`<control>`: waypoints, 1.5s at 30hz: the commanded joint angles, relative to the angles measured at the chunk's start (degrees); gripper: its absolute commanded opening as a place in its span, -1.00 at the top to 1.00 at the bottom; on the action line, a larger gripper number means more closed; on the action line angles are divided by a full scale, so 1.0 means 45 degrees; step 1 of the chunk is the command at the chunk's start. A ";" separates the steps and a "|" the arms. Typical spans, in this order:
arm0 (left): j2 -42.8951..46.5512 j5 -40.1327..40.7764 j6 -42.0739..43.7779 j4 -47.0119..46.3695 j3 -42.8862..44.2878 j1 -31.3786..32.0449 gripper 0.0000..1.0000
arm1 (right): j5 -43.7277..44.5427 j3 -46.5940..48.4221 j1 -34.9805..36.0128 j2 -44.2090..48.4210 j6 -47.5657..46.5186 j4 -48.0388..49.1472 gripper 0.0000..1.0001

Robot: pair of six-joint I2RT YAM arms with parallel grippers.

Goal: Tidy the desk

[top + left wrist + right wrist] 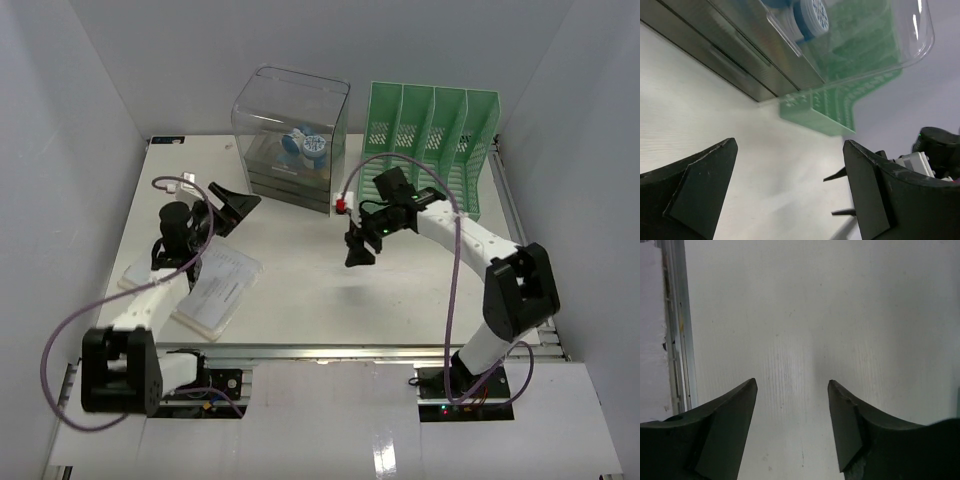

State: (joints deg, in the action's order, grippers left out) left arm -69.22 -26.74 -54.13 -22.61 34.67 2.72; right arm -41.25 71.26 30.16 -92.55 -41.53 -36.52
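Both arms are reaching over the white tabletop (330,300), which is filling the cell floor. The left pincer (240,210) is pointing toward the one clear box (292,130), gaping wide and holding nothing. The right pincer (357,250) is hanging nose-down above mid-tabletop, likewise spread and empty. One green rack (430,140) is standing beside the box, and one printed sheet (222,288) is lying by the left arm.
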 commanded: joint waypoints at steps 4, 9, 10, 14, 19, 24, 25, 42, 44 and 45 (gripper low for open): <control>0.6884 0.6867 0.6368 0.6594 -0.0416 -0.0077 -0.96 | 0.0592 0.3767 0.3332 -0.4189 0.4522 0.2103 -0.57; 1.0189 0.7622 0.7187 0.6942 -0.1018 -0.0065 -0.96 | 0.1133 0.8587 0.4352 -0.7632 0.7164 0.2284 -0.80; 1.0446 0.7705 0.7250 0.6969 -0.0998 -0.0058 -0.96 | 0.1160 0.9626 0.4479 -0.8348 0.7549 0.2228 -0.80; 1.0454 0.7643 0.7283 0.6919 -0.0878 -0.0058 -0.96 | 0.1727 1.1433 0.4802 -1.0051 0.8789 0.2808 -0.80; 1.0574 0.7361 0.7186 0.6860 -0.0888 -0.0058 -0.96 | 0.2164 1.1403 0.5082 -1.0751 0.9935 0.4042 -0.80; 1.0785 0.7302 0.7135 0.6825 -0.0958 -0.0062 -0.96 | 0.3076 1.0898 0.5230 -1.0851 1.0210 0.4712 -0.81; 1.0802 0.7272 0.7127 0.6812 -0.0966 -0.0058 -0.96 | 0.3357 1.0821 0.5304 -1.0895 1.0070 0.4662 -0.80; 1.0789 0.7016 0.7029 0.6782 -0.1044 -0.0038 -0.96 | 0.5882 0.8458 0.6091 -1.1011 0.9443 0.3982 0.07; 1.0709 0.6968 0.7007 0.6801 -0.1047 -0.0038 -0.96 | 0.6218 0.8169 0.6110 -1.0932 0.9443 0.3994 0.26; 1.0673 0.6918 0.6989 0.6801 -0.1064 -0.0038 -0.96 | 0.6335 0.7949 0.6109 -1.0897 0.9443 0.3994 0.33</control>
State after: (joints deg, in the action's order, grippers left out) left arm -20.73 5.36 -22.74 7.75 30.46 2.52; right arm -16.45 112.19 57.01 -140.01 0.74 -10.76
